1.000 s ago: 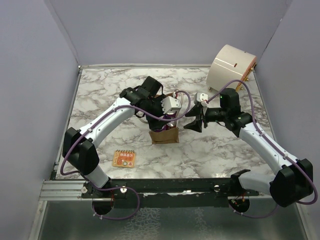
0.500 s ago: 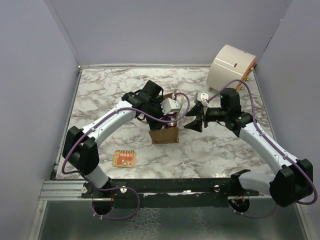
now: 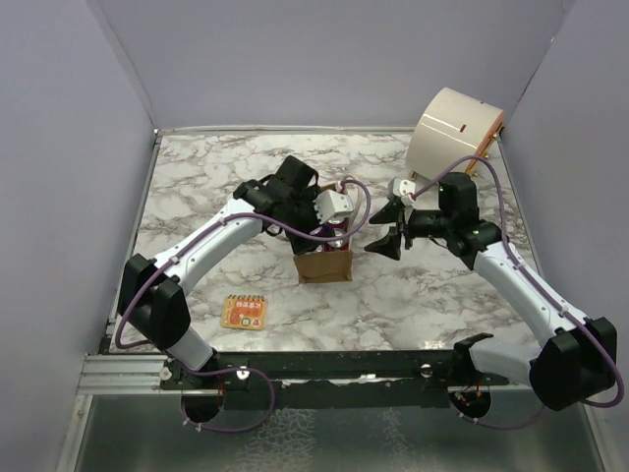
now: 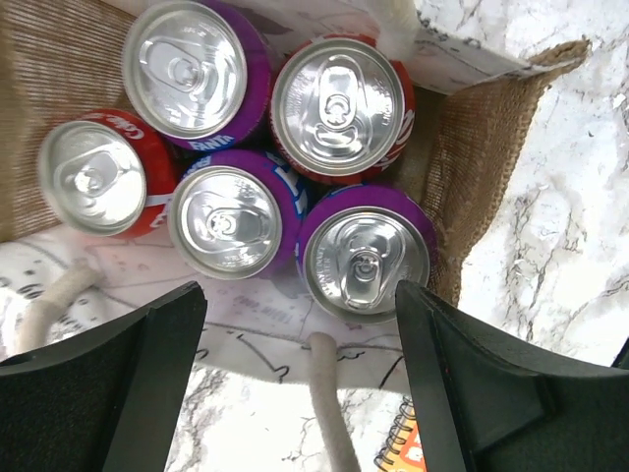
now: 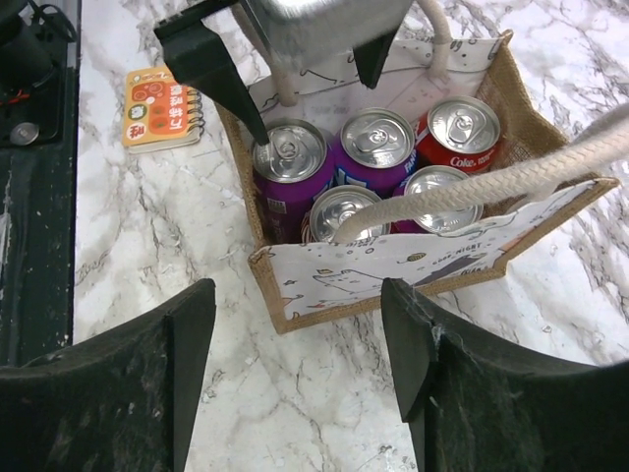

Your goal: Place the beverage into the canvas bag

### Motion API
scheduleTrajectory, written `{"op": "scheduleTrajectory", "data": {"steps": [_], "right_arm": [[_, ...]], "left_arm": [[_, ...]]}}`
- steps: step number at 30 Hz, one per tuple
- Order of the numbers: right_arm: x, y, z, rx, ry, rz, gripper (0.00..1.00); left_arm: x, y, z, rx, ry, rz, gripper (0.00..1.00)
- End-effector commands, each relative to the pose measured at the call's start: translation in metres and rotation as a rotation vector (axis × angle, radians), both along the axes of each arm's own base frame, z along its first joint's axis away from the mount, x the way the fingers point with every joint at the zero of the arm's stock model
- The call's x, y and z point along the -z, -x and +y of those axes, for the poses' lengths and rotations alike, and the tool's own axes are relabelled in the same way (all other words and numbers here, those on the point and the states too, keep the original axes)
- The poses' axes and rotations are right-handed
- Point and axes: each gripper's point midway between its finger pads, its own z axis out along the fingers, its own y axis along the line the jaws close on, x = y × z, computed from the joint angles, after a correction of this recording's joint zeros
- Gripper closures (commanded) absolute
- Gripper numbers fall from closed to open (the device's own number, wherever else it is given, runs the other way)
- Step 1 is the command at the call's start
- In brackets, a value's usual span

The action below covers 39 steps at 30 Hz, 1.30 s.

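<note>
A small tan-brown burlap canvas bag (image 3: 324,267) with a white printed lining stands upright near the middle of a white marble-patterned table (image 3: 197,187). Inside it, five drink cans (image 5: 375,138) stand upright and packed together, silver tops up: three purple and two red.

The purple Fanta can (image 4: 366,261) in one corner of the bag sits directly under the left gripper (image 4: 300,295). This gripper's black jaws are spread wide over the bag's mouth and hold nothing. A red Coca-Cola can (image 4: 342,108) stands just beside that purple can.

The right gripper (image 5: 295,295) hovers just beside the bag on its right side, jaws likewise apart and empty. One cream rope handle (image 5: 491,182) arches over the cans on the right gripper's side.

A small orange spiral notebook (image 3: 244,312) lies flat on the table near the bag, toward the left arm's base. A large cream drum-shaped container (image 3: 452,133) sits at the far right corner, well apart from the bag.
</note>
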Motion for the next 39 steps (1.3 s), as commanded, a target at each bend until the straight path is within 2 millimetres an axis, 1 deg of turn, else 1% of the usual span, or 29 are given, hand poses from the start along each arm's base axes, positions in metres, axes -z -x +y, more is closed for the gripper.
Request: {"op": "scheduleTrajectory", "data": {"steps": [1, 4, 8, 12, 14, 16, 19, 21, 24, 26, 28, 30, 33, 35, 36, 39], "right_arm": [[-0.026, -0.012, -0.008, 0.061, -0.030, -0.059, 0.30], [-0.030, -0.020, -0.015, 0.118, -0.031, -0.059, 0.25], [-0.029, -0.031, -0.026, 0.205, -0.014, -0.072, 0.17], [-0.033, -0.045, -0.038, 0.304, -0.008, -0.081, 0.10], [-0.034, -0.057, -0.048, 0.388, -0.003, -0.083, 0.06], [-0.031, -0.071, -0.062, 0.487, 0.009, -0.082, 0.00], [-0.030, -0.089, -0.087, 0.636, 0.021, -0.085, 0.00], [-0.032, -0.099, -0.102, 0.722, 0.024, -0.095, 0.00], [-0.037, -0.109, -0.125, 0.839, 0.023, -0.117, 0.00], [-0.044, -0.113, -0.139, 0.906, 0.014, -0.140, 0.00], [-0.051, -0.116, -0.150, 0.962, 0.004, -0.158, 0.00], [-0.061, -0.119, -0.162, 1.030, -0.020, -0.178, 0.00], [-0.073, -0.122, -0.185, 1.176, -0.053, -0.210, 0.00], [-0.079, -0.122, -0.195, 1.233, -0.061, -0.227, 0.00], [-0.082, -0.121, -0.198, 1.246, -0.063, -0.230, 0.00], [-0.084, -0.119, -0.196, 1.234, -0.047, -0.210, 0.00]], "left_arm": [[-0.050, -0.015, 0.001, -0.030, 0.062, -0.139, 0.19], [-0.068, -0.027, 0.003, -0.078, 0.097, -0.192, 0.18], [-0.087, -0.044, 0.011, -0.185, 0.153, -0.232, 0.18], [-0.103, -0.056, 0.026, -0.298, 0.220, -0.250, 0.18], [-0.114, -0.064, 0.040, -0.365, 0.254, -0.270, 0.18], [-0.128, -0.070, 0.055, -0.435, 0.301, -0.287, 0.17], [-0.144, -0.077, 0.080, -0.533, 0.353, -0.317, 0.16], [-0.150, -0.081, 0.097, -0.601, 0.374, -0.339, 0.15], [-0.157, -0.084, 0.125, -0.701, 0.402, -0.372, 0.08], [-0.159, -0.087, 0.146, -0.783, 0.414, -0.409, 0.01], [-0.157, -0.088, 0.168, -0.869, 0.415, -0.445, 0.01], [-0.160, -0.090, 0.190, -0.959, 0.419, -0.502, 0.01], [-0.167, -0.090, 0.220, -1.080, 0.426, -0.598, 0.01], [-0.171, -0.088, 0.235, -1.140, 0.435, -0.659, 0.01], [-0.175, -0.086, 0.239, -1.159, 0.450, -0.687, 0.01], [-0.180, -0.083, 0.246, -1.177, 0.485, -0.759, 0.01]]}}
